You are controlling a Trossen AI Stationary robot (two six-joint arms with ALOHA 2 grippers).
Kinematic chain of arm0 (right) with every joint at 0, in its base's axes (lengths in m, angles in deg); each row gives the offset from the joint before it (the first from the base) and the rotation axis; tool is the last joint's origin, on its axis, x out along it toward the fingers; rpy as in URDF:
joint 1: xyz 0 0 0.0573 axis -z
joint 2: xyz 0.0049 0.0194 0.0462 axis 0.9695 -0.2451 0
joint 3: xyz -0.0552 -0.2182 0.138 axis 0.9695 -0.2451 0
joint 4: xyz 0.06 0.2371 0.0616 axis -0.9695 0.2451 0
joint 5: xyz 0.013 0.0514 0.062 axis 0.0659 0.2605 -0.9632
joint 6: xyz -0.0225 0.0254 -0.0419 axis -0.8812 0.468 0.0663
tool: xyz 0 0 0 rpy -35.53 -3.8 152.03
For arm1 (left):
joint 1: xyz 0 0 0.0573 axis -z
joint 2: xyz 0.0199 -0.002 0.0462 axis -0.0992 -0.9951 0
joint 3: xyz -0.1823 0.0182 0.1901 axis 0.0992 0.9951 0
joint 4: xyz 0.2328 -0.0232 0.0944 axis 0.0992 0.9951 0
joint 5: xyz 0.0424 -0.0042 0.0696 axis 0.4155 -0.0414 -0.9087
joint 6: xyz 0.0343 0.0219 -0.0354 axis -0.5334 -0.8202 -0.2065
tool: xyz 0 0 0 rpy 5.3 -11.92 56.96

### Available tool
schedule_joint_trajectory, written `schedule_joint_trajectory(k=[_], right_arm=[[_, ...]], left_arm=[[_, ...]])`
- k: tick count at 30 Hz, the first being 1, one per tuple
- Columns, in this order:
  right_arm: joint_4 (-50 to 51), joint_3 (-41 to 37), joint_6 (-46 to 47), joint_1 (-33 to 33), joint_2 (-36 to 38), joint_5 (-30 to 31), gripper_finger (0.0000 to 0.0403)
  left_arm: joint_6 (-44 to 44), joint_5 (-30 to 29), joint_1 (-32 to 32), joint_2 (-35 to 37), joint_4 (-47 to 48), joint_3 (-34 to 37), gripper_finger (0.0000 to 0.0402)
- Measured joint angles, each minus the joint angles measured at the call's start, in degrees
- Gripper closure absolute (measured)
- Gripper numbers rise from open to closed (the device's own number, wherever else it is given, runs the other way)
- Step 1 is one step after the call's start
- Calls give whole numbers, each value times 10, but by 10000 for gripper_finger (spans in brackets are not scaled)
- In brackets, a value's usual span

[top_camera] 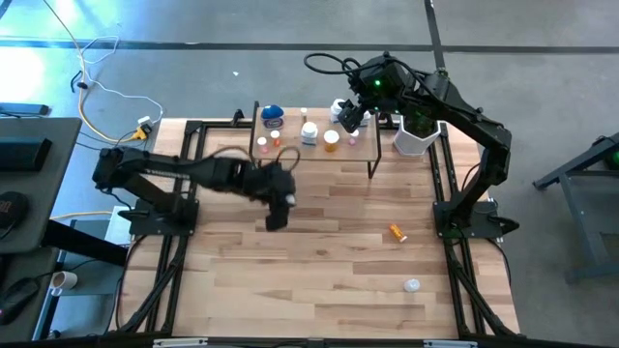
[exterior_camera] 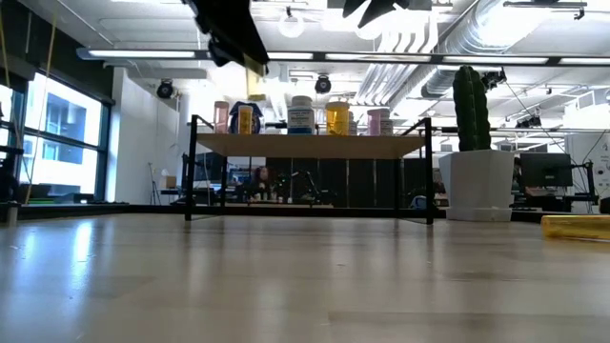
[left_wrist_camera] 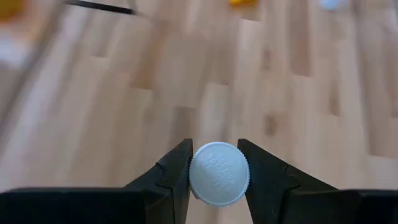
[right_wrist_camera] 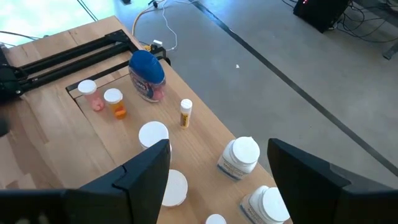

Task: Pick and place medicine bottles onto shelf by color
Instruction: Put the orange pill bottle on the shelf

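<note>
My left gripper (top_camera: 278,215) is over the table just in front of the shelf's left part, shut on a small bottle with a white ribbed cap (left_wrist_camera: 219,174). It shows at the top of the low view (exterior_camera: 229,29). The shelf (exterior_camera: 310,145), a light wood board on black legs, stands at the far middle. It carries a blue-lidded jar (right_wrist_camera: 147,71), a pinkish bottle (right_wrist_camera: 90,94), orange bottles (right_wrist_camera: 115,102) and white bottles (right_wrist_camera: 239,155), all upright. My right gripper (right_wrist_camera: 219,146) hovers open and empty above the shelf's right part (top_camera: 346,116). My left gripper pinches the bottle between its two fingers (left_wrist_camera: 177,171), one on each side of the round white cap (left_wrist_camera: 219,198). The fingers come from above, pointing down. The bottle is upright, cap up, and lifted clear of the table.
An orange bottle (top_camera: 397,232) lies on its side on the table at the right, and a white bottle (top_camera: 413,285) is nearer the front right. A white pot with a green plant (top_camera: 416,135) stands right of the shelf. Black frame rails run along the table's sides.
</note>
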Motion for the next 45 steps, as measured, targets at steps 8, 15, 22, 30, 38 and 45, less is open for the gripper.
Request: schedule_joint_trajectory(k=[8,15,22,30,38,45], right_arm=[[9,0,14,0,0,0,142],[13,0,43,-1,0,-35,142],[13,0,60,0,0,-31,142],[13,0,77,1,0,6,142],[13,0,92,1,0,7,142],[13,0,92,1,0,7,142]], left_arm=[[-102,0,-119,0,7,-46,291],[-162,-7,-198,0,4,-69,291],[-182,-9,-246,-1,-1,-70,291],[-199,-2,-258,-37,-8,-70,291],[-231,-1,-258,-64,-7,-70,291],[-233,0,-258,-74,3,-69,291]])
